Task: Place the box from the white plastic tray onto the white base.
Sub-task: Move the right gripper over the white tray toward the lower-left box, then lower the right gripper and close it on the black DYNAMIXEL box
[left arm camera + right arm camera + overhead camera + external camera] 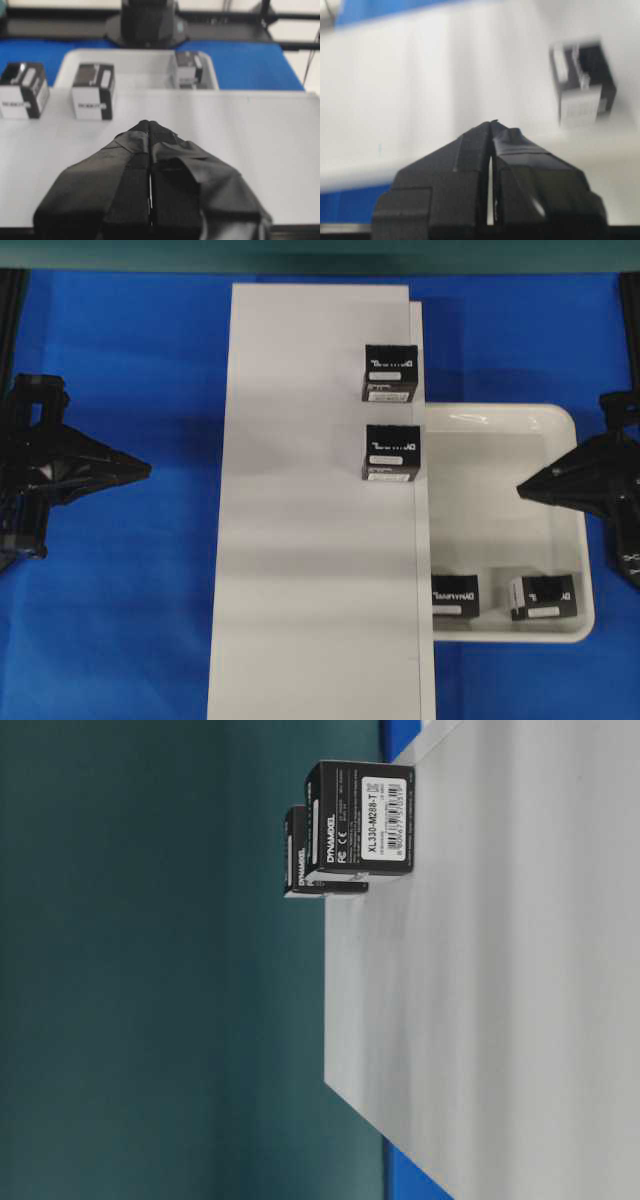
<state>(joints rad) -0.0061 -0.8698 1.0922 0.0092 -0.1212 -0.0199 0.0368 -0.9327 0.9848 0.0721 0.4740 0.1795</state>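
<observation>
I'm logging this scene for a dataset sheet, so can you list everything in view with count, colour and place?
boxes on the white base: 2, black with white lettering, along the base's right edge, far half.
boxes in the white plastic tray: 2, black, near end of the tray.
white base: 1, matte white, centre of the table.
white plastic tray: 1, glossy white, right of the base.
table cover: 1, blue, under everything.
left gripper: 1, black, left of the base, shut, empty.
right gripper: 1, black, over the tray, shut, empty.

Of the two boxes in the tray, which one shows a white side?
The box nearer the tray's right rim; its left face is white. The other box, beside the base, looks all black.
</observation>
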